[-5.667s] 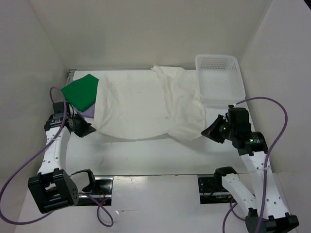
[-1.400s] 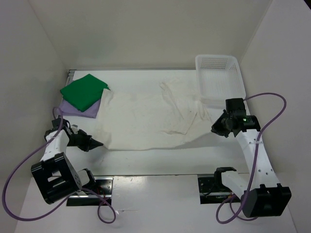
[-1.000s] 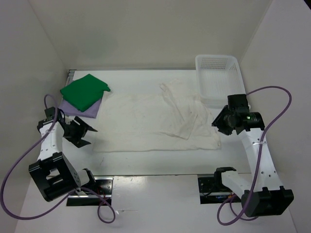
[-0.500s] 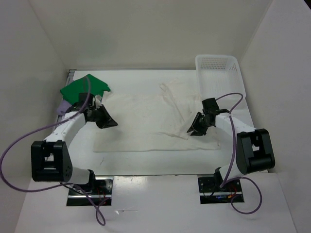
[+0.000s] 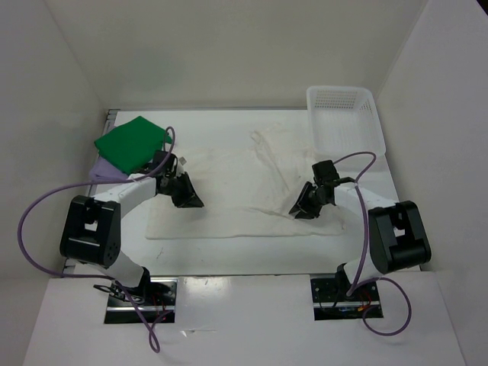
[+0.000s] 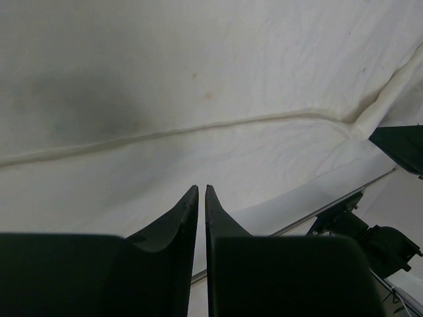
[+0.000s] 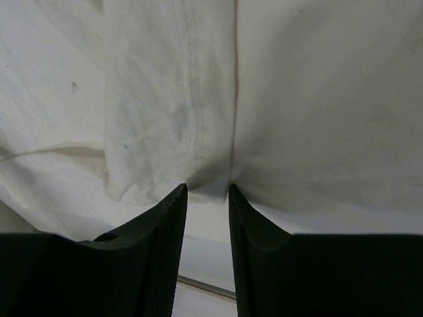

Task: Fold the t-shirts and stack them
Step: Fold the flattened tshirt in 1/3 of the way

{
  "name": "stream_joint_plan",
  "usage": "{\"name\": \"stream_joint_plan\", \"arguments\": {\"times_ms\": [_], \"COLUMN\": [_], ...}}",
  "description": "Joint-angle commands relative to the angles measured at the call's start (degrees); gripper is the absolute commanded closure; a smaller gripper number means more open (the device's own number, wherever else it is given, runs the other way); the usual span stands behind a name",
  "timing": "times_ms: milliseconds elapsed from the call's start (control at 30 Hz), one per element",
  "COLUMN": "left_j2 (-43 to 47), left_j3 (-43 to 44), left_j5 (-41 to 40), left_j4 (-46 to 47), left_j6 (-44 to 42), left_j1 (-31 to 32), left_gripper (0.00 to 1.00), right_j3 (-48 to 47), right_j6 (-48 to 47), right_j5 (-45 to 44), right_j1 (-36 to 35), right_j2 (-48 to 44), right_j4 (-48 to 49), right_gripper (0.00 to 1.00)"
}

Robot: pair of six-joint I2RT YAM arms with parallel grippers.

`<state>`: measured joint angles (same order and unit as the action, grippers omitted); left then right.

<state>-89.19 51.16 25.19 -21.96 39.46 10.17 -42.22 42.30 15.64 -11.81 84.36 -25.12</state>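
Note:
The creamy white t-shirt point(image 5: 236, 179) lies spread flat across the middle of the table. My left gripper point(image 5: 192, 201) is above its left part. In the left wrist view its jaws point(image 6: 201, 188) are shut to a thin slit with their tips above the white cloth point(image 6: 198, 79). My right gripper point(image 5: 297, 211) is on the shirt's right part, part open with a puckered fold of the cloth point(image 7: 297, 99) between its tips point(image 7: 208, 188). The green t-shirt point(image 5: 131, 142) lies folded at the back left on top of the lavender t-shirt point(image 5: 105, 169).
A white mesh basket point(image 5: 343, 122) stands at the back right corner, touching the shirt's far right edge. White walls close in the table on three sides. The arms' bases and metal rail point(image 5: 244, 274) sit along the near edge.
Both arms swung inward from the shirt's outer sides over the cloth. Both grippers have come down toward the white shirt.

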Motion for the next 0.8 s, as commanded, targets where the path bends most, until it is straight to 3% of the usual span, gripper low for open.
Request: {"name": "stream_joint_plan", "arguments": {"times_ms": [0,200,333,467,567,767], "left_j2": [-0.64,-0.64,-0.64,-0.64,-0.03,1.21], "left_j3": [-0.88,-2.73,-3.78,-4.92,-4.93,-3.61], "left_j5": [-0.23,-0.23,-0.23,-0.23,0.30,2.06], "left_j4": [1.65,2.18,2.71,2.71,2.71,2.71], "left_j6": [0.44,0.44,0.44,0.44,0.44,0.44], "left_j1": [-0.77,-2.00,-3.06,-4.72,-5.25,-5.78], "left_gripper": [0.86,0.86,0.86,0.86,0.86,0.86], "right_j3": [0.91,1.52,0.39,-3.47,-7.51,-18.94], "right_j6": [1.11,1.73,2.25,2.26,2.26,4.62], "right_j5": [-0.70,-0.61,0.18,0.18,1.49,3.52], "right_j1": [-1.89,-2.42,-2.42,-2.42,-2.42,-3.66], "right_j2": [-0.60,-0.60,0.02,2.12,3.70,10.36], "right_j4": [2.01,1.83,2.89,2.89,2.28,2.27], "right_gripper": [0.63,0.62,0.67,0.86,0.94,1.00]}}
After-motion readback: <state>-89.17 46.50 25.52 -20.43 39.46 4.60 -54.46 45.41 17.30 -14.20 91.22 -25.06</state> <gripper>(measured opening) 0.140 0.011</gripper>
